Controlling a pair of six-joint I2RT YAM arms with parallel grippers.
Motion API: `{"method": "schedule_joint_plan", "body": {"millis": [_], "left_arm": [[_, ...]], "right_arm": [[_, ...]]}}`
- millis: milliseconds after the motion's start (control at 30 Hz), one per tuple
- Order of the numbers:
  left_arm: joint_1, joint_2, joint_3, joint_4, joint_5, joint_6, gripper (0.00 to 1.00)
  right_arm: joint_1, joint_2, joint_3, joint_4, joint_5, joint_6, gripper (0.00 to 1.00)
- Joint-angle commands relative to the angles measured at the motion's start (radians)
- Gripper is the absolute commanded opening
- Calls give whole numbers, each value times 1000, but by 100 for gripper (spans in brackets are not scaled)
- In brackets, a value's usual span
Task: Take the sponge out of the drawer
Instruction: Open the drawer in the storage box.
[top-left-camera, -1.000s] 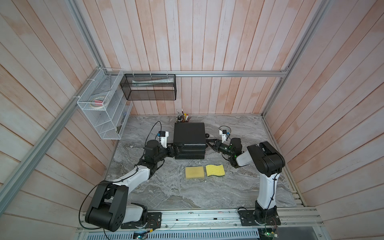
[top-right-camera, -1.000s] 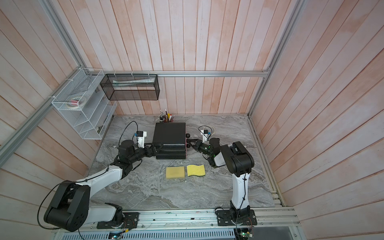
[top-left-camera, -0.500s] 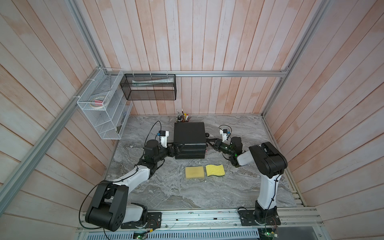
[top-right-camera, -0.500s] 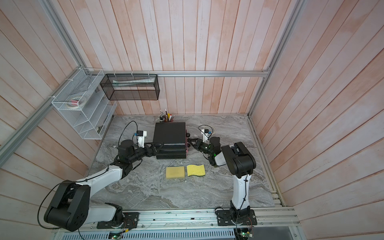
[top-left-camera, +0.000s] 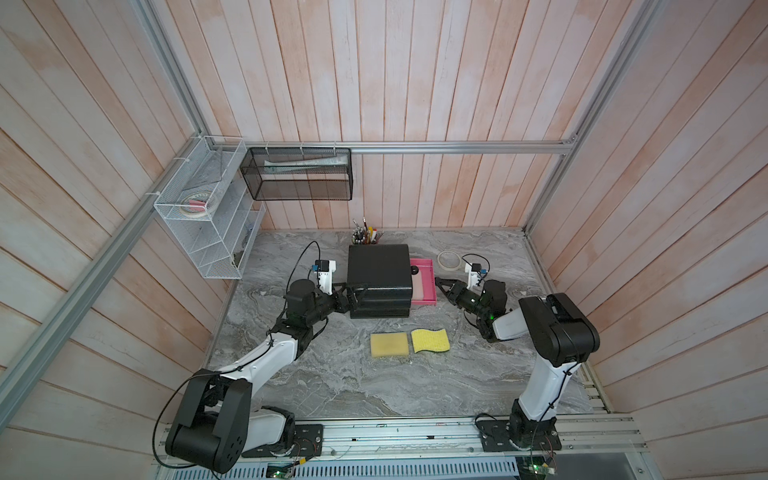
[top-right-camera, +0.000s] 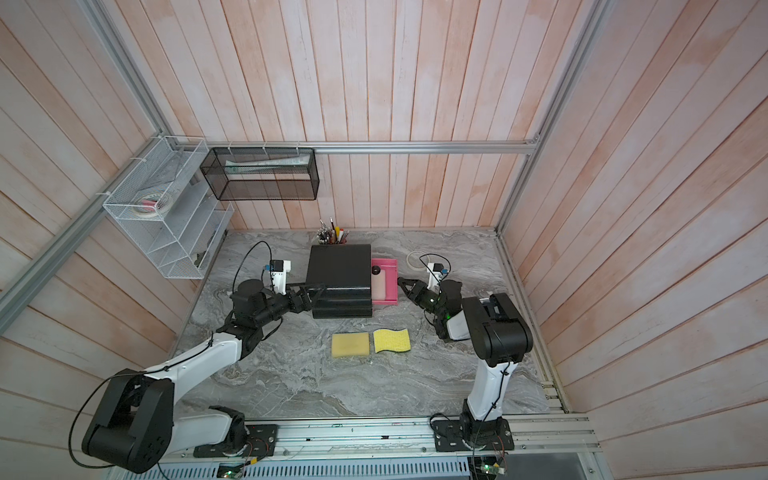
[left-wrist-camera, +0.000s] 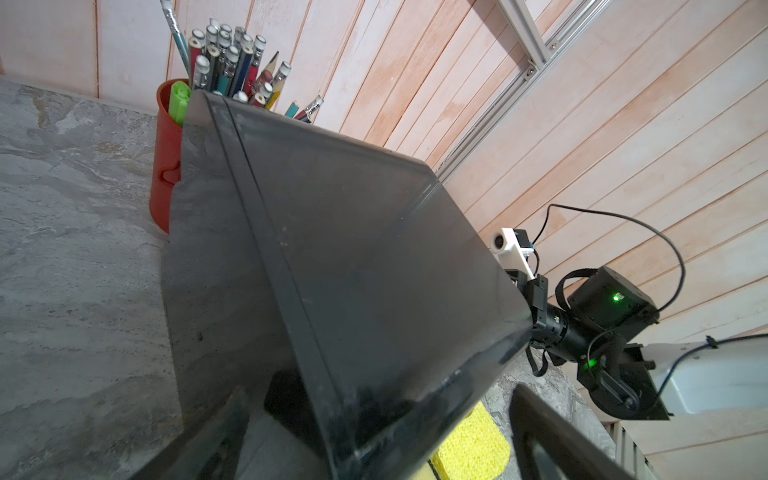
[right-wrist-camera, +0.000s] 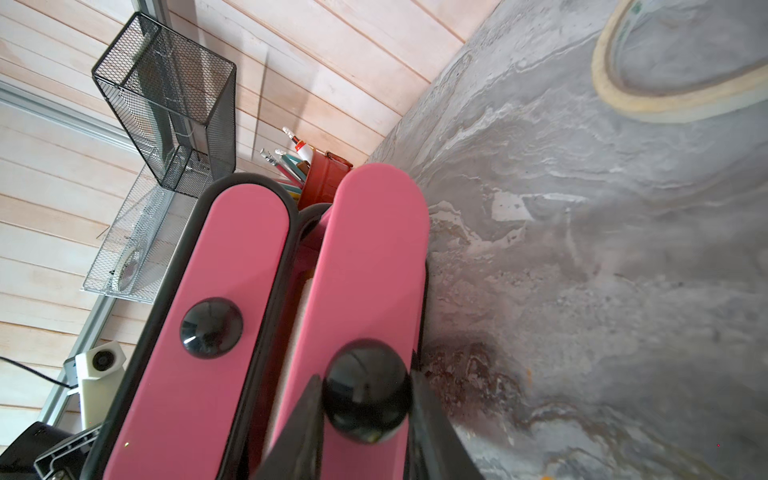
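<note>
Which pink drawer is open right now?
The drawer whose knob the right gripper grips; it sticks out from the black cabinet, while the other drawer front sits flush.

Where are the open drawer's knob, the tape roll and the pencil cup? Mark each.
Open drawer's knob (right-wrist-camera: 365, 384): right wrist view, the black ball's face.
Tape roll (right-wrist-camera: 648, 107): right wrist view, its cream rim.
Pencil cup (left-wrist-camera: 164, 166): left wrist view, its red wall.

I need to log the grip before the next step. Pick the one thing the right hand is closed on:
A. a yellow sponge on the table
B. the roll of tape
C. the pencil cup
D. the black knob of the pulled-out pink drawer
D: in the right wrist view the right hand clamps the black knob of the pulled-out pink drawer between its fingers.
</note>
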Motion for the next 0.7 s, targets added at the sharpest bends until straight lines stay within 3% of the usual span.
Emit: {"method": "schedule_joint_plan", "body": {"millis": [0, 667], "left_arm": [[5, -23, -6, -21, -19, 23, 99], [5, -22, 1, -28, -15, 28, 99]], "right_arm": [[-32, -20, -13, -11, 32, -40, 20], [-76, 7, -26, -103, 94, -105, 20]]}}
